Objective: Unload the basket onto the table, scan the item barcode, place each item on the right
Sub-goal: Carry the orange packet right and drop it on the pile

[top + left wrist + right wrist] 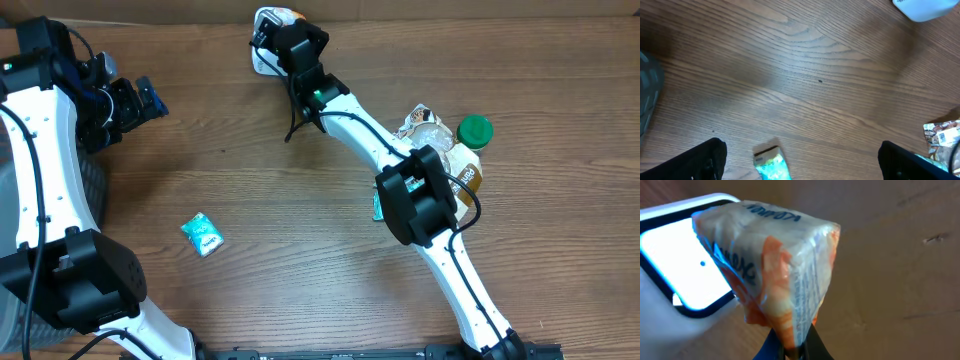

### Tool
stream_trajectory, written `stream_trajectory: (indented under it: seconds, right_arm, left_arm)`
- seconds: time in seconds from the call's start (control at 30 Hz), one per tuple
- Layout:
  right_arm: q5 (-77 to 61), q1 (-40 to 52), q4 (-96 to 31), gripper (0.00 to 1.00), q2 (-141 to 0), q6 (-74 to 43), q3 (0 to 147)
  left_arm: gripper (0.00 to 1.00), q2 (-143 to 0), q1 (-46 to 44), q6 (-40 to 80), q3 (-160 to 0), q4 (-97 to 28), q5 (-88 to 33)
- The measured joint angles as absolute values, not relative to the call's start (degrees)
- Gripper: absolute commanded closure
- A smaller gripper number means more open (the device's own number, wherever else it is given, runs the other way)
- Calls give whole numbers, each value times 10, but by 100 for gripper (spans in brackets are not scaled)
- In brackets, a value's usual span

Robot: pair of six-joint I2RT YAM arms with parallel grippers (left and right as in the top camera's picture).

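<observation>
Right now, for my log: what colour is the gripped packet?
Orange and white packet; right wrist view shows it best.

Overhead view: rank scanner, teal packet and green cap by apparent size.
1. scanner, partly hidden by right gripper.
2. teal packet and green cap: too alike to rank; cap stands nearer the camera.

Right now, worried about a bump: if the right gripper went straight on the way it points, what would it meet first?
Probably the back wall: the right gripper, shut on an orange-and-white packet, would push that packet into it. Gap unclear.
</observation>
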State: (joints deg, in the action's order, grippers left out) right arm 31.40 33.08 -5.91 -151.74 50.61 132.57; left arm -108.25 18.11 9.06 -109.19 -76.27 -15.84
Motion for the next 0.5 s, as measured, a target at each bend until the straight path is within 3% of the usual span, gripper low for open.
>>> stream_trajectory:
  seconds: [0.33, 0.5]
  right_arm:
    - [170, 331, -399, 96, -1275, 174, 1326]
    - [63, 327, -702, 96, -1162, -32, 1338]
  left_arm:
    - [0, -1082, 181, 90, -1092, -763, -158]
    - [0, -1082, 181, 91, -1092, -762, -159]
